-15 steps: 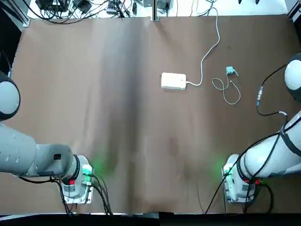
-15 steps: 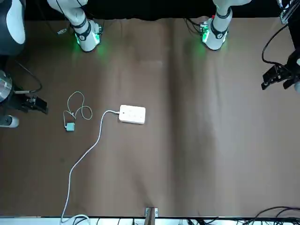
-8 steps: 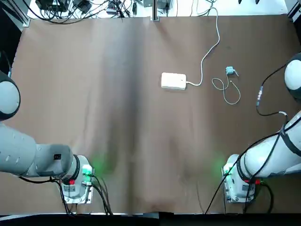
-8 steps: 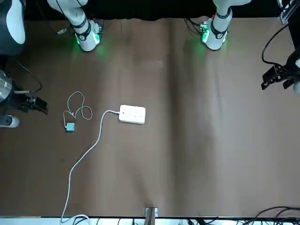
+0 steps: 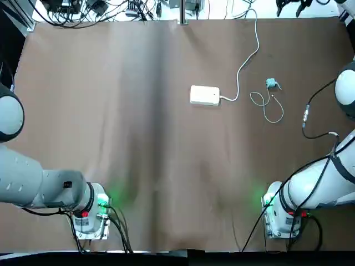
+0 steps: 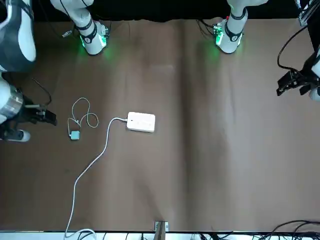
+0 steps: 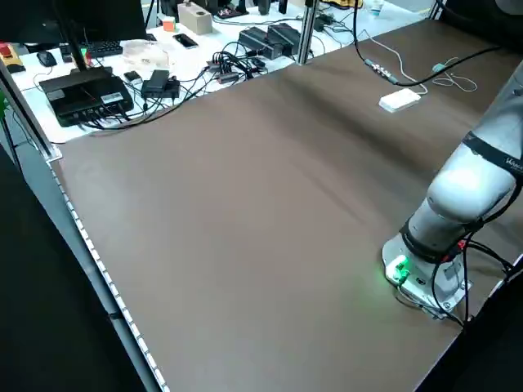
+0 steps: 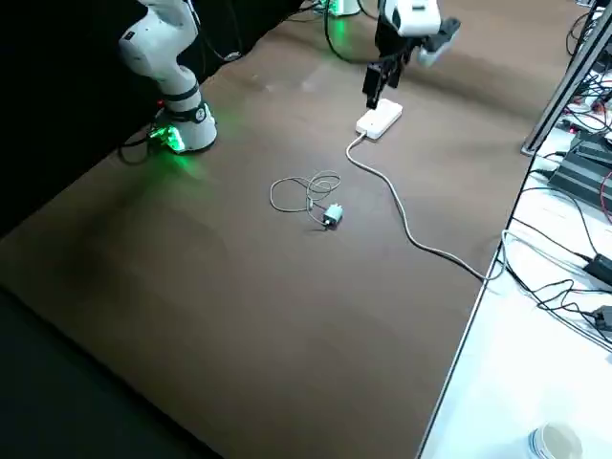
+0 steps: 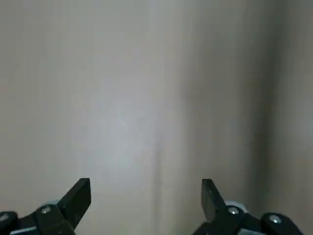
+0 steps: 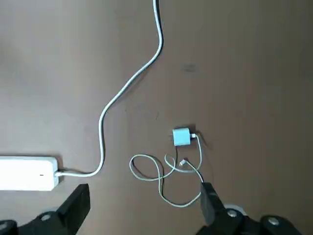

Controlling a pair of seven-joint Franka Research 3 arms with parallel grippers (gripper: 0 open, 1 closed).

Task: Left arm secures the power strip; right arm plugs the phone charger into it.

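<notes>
Overhead camera looks straight down on brown matte-covered bench (image 5: 166,138), facing robot's way; front camera faces back across same bench. Raised side cameras look down diagonally from robot's left and right. Wrist cameras closest in. Top, front, both side and right wrist views share white rectangular power strip (image 5: 204,95).

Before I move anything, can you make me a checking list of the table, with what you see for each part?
Surface: brown tabletop, some dark streaks.
Job's things: power strip lying flat, phone charger beside it, not plugged in.
Clutter: nothing seen among the job's things.
Grippers: left gripper open, holding nothing; right gripper open, above the table near the charger and strip.
Cables: thick white cord runs from the strip to the far edge; thin charger cable lies in loops.
Surroundings: white side table with a monitor, black boxes and tangled wires.
</notes>
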